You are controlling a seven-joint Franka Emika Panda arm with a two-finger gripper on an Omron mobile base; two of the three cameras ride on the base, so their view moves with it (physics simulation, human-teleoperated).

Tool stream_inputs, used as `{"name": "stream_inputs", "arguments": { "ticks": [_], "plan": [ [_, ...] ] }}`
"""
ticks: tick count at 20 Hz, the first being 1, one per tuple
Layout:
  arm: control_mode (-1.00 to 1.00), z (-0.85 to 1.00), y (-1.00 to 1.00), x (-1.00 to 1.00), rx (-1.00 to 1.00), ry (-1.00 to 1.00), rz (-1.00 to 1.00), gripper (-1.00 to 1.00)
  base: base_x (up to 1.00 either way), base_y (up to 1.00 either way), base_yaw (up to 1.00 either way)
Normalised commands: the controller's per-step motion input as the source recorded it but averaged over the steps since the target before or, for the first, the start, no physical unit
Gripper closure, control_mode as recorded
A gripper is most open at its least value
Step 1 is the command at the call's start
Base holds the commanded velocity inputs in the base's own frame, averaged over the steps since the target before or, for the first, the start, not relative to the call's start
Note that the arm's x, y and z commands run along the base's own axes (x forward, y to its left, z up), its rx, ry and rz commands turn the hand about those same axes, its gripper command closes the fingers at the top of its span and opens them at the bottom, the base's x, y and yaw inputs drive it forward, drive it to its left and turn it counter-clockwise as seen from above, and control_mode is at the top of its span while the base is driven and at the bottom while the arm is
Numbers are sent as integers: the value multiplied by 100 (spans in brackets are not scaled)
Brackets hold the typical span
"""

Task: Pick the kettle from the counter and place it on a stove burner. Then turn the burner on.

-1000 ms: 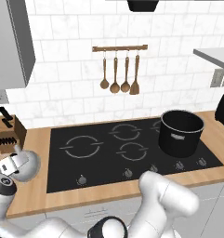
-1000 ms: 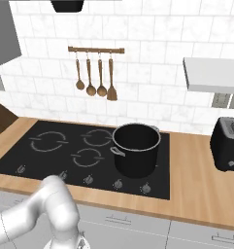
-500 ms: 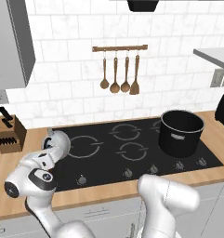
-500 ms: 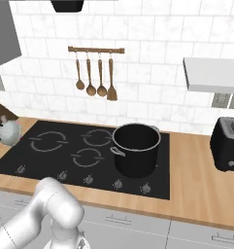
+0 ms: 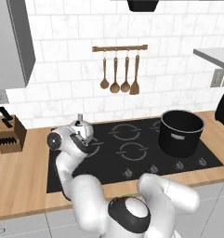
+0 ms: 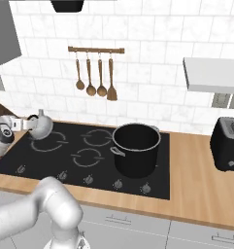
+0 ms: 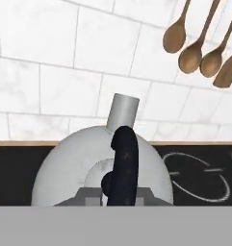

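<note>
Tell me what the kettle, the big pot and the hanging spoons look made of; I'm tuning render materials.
The kettle looks like brushed or matte metal: pale silver-grey dome, soft shading, with a black handle, possibly plastic. The pot looks like dark matte metal or enamel, black with faint highlights on its rim. The spoons look wooden: warm brown, no shine.

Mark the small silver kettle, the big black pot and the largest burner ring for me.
Small silver-grey domed kettle (image 6: 41, 127): right base view, dome side.
Big black cylindrical pot (image 6: 136, 156): right base view, front wall.
Largest grey burner ring (image 6: 51, 144): right base view, ring line.
</note>
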Motion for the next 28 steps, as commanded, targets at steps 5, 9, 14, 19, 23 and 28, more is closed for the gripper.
{"name": "stream_inputs", "arguments": {
  "ticks": [5, 9, 14, 19, 23, 28],
  "plan": [
    [-100, 2, -8, 58, 8, 48, 0, 100, 0, 0, 0],
    [-100, -34, 0, 7, 8, 24, 0, 100, 0, 0, 0],
    [-100, -62, 10, 2, 5, 20, 0, 100, 0, 0, 0],
    [-100, -73, 8, 0, 0, 15, 0, 100, 0, 0, 0],
    [-100, -40, 5, 0, 0, 0, 0, 100, 0, 0, 0],
    [-100, -4, 1, 25, 0, -9, -3, 100, 0, 0, 0]
  ]
}}
